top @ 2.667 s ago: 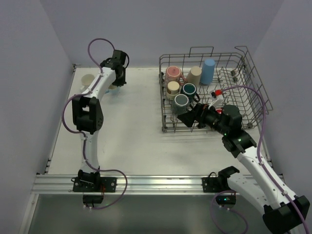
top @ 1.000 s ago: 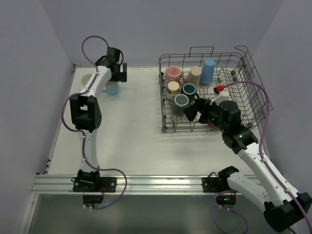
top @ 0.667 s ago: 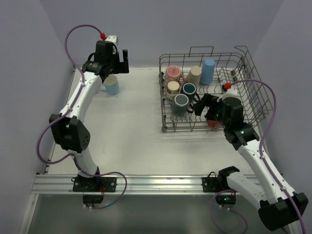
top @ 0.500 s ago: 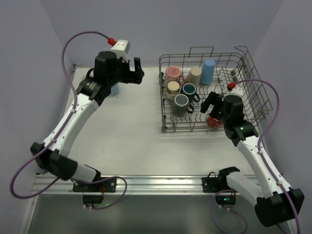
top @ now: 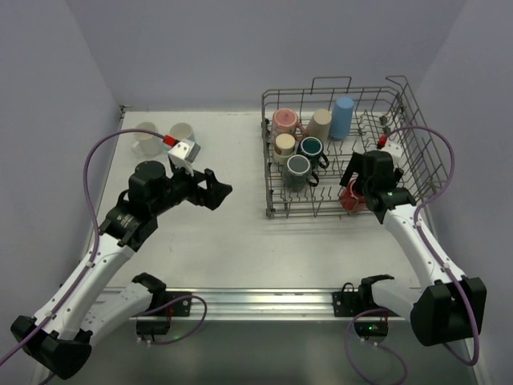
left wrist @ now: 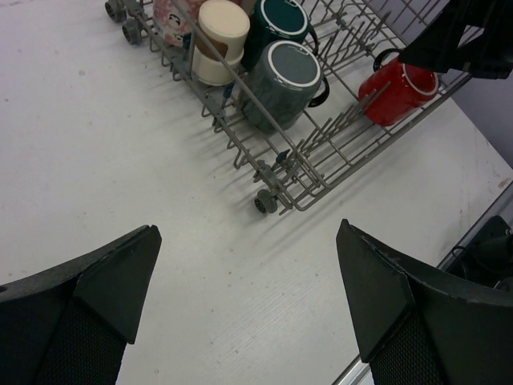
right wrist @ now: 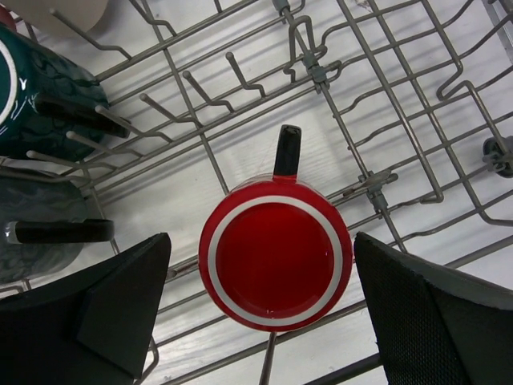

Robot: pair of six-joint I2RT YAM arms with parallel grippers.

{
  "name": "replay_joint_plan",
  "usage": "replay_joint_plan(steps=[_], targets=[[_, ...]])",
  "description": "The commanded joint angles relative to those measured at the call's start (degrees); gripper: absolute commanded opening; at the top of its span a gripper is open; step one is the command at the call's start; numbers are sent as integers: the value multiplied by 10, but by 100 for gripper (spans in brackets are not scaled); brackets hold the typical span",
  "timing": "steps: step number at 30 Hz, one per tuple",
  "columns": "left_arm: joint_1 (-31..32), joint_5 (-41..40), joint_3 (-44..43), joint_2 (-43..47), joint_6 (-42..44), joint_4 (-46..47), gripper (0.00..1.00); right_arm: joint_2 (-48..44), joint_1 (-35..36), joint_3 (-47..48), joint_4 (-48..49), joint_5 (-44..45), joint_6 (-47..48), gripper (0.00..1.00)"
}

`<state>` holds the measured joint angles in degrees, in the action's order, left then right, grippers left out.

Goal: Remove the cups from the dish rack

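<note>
We are at the step of picking the red cup [right wrist: 275,261] out of the dish rack [top: 321,212]. Our right gripper [right wrist: 260,241] hangs wide open directly above it, with the cup between the fingers. Next we must descend and close on its wall, avoiding the tines. The left gripper [left wrist: 246,233] is open and empty, and the rack lies ahead of it.

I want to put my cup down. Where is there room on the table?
The table is bare between the two far-left cups and the dish rack, and in front of it. The rack's left side is crowded.
</note>
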<state>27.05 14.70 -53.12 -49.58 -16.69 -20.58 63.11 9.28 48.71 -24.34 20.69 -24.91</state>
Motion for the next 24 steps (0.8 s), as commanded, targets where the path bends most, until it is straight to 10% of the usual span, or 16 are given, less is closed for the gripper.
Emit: replay_joint_plan(steps=[1, 24], targets=[[-2, -2, 21, 22, 20, 42, 100, 17, -3, 17, -42, 20, -3, 99], [0, 18, 60, 40, 26, 56, 100, 128, -6, 88, -168, -26, 25, 99]])
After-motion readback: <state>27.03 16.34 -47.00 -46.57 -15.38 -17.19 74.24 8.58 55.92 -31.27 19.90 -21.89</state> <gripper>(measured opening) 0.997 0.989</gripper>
